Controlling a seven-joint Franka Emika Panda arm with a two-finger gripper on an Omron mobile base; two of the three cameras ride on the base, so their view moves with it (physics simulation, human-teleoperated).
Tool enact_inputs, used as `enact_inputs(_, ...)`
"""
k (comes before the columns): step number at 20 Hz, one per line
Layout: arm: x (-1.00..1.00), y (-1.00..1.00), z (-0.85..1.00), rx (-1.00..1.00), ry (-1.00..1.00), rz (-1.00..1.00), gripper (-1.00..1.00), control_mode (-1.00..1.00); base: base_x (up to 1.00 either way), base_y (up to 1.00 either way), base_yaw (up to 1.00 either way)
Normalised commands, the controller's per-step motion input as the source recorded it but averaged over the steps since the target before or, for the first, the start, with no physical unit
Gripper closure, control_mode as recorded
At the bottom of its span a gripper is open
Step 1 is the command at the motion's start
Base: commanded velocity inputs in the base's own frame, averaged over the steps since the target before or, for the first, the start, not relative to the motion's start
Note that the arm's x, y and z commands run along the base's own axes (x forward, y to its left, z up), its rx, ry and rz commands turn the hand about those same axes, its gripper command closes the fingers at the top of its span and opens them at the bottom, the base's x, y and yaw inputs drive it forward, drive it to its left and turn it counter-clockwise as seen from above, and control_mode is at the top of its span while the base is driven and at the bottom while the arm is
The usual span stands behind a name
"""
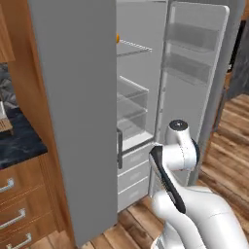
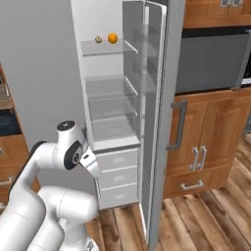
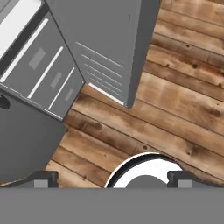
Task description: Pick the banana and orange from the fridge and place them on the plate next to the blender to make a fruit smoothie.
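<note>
We see the tall plain grey fridge (image 2: 122, 112) standing open, its pale interior holding clear shelves and drawers. The small smooth bright orange ball (image 2: 112, 38) rests on the top clear shelf (image 2: 105, 48), just beside a brown-speckled round lump (image 2: 98, 39). The two-finger tool (image 3: 112, 177) points down at the wooden plank floor (image 3: 183, 105), well below the orange, its tips spread apart and grasping nothing. Open floor lies before the drawers.

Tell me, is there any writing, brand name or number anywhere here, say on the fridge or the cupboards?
None can be read: the fridge, its open door, the drawers and the wooden cupboards are all plain, with no label, brand or number.
</note>
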Motion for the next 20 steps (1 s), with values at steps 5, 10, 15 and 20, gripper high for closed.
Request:
enact_inputs(5,0.00,0.00,0.00,0.00,0.00,0.00,-1.00,1.00,0.89,-0.14,0.40)
enact_inputs(10,0.00,0.00,0.00,0.00,0.00,0.00,-1.00,1.00,0.58,-0.29,0.42)
enact_inputs(15,0.00,0.00,0.00,0.00,0.00,0.00,-1.00,1.00,0.44,-0.53,0.42)
enact_inputs(20,0.00,0.00,0.00,0.00,0.00,0.00,-1.00,1.00,0.40,-0.46,0.41)
